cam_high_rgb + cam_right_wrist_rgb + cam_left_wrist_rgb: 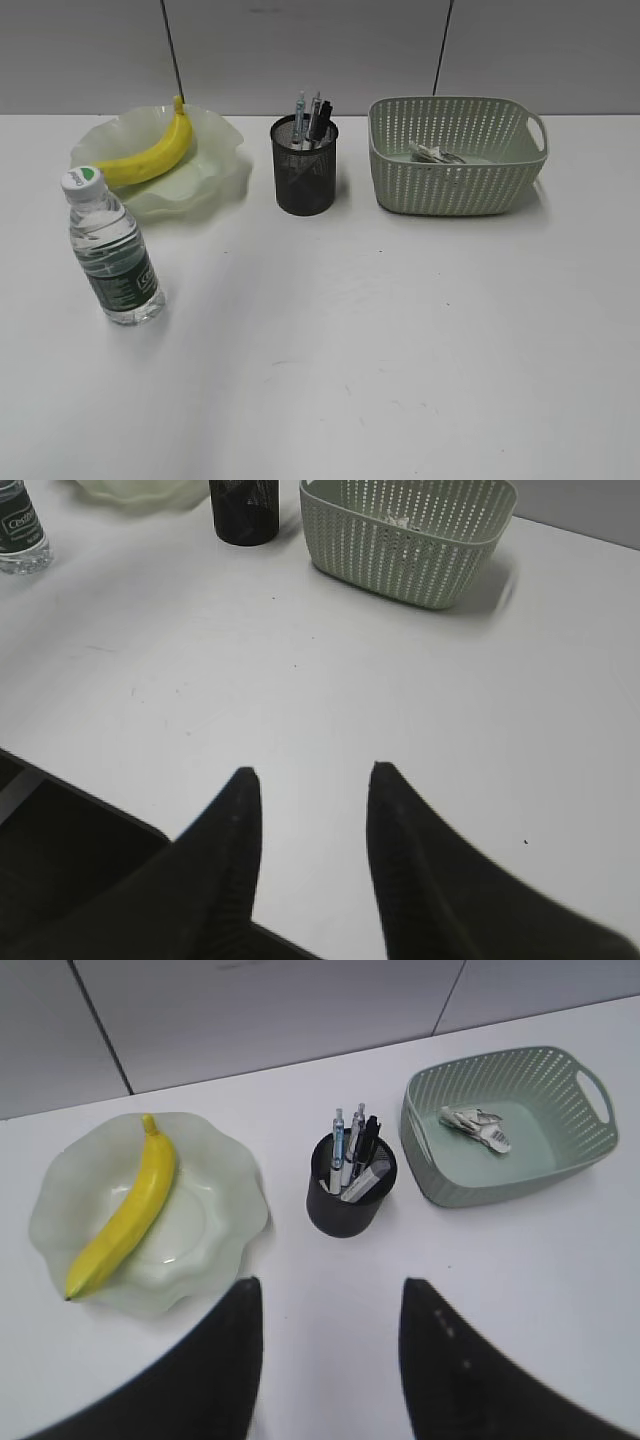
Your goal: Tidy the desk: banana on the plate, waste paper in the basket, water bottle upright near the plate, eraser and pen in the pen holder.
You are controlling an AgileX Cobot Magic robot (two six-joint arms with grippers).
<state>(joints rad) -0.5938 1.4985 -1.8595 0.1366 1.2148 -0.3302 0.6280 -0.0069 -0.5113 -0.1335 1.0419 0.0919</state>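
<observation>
The banana (150, 155) lies on the pale green plate (215, 165) at the back left; it also shows in the left wrist view (125, 1215) on the plate (225, 1175). The water bottle (112, 250) stands upright in front of the plate. The black pen holder (305, 170) holds several pens (352, 1150); I cannot make out the eraser. The waste paper (478, 1126) lies in the sage green basket (455, 185). My left gripper (330, 1285) is open and empty above the desk (400, 330). My right gripper (312, 772) is open and empty near the desk's front edge.
A grey panelled wall runs behind the desk. The desk's front edge and a dark gap below it show at the lower left of the right wrist view (60, 820). Neither arm shows in the exterior view.
</observation>
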